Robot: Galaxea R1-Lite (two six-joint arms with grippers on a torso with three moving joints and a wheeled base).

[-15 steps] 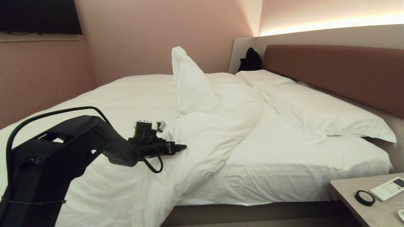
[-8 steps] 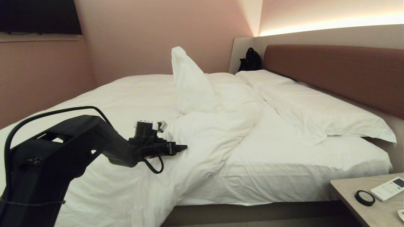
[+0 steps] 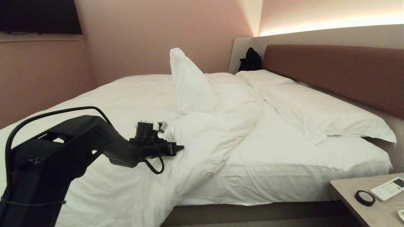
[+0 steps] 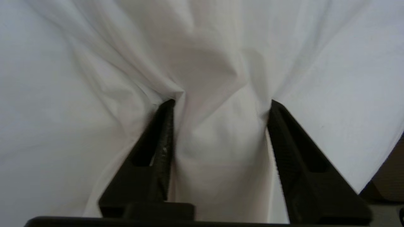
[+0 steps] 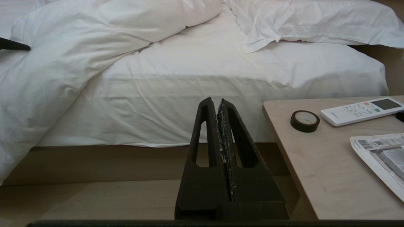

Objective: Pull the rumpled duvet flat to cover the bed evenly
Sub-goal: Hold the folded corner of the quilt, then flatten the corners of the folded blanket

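Pink-beige walls and a lit cove above the long brown headboard (image 3: 334, 72) frame the bed (image 3: 284, 176), seen from the head camera with its white-sheeted mattress bare on the near right. The duvet (image 3: 202, 138) lies bunched over the left and middle of the mattress, one corner standing up in a peak near the far wall, its near edge spilling down over the bed's side. Two white pillows (image 3: 315, 110) lie along the headboard, a black bag (image 3: 251, 60) behind them. The left gripper (image 3: 180, 147) reaches in level from the left and meets the duvet's rumpled fold. A bedside table (image 3: 353, 192) at lower right carries a roll of black tape (image 3: 364, 198) and a white remote control (image 3: 388, 188).

In the left wrist view, the left gripper (image 4: 221, 104) has its jaws standing apart with a pinched ridge of duvet (image 4: 217, 148) bulging between them; cloth touches both fingers.

In the right wrist view, the right gripper (image 5: 218, 102) hangs low beside the bedside table (image 5: 315, 176), short of the bed, jaws pressed together on nothing. The duvet (image 5: 63, 53) drapes down the bed's side well away from it.
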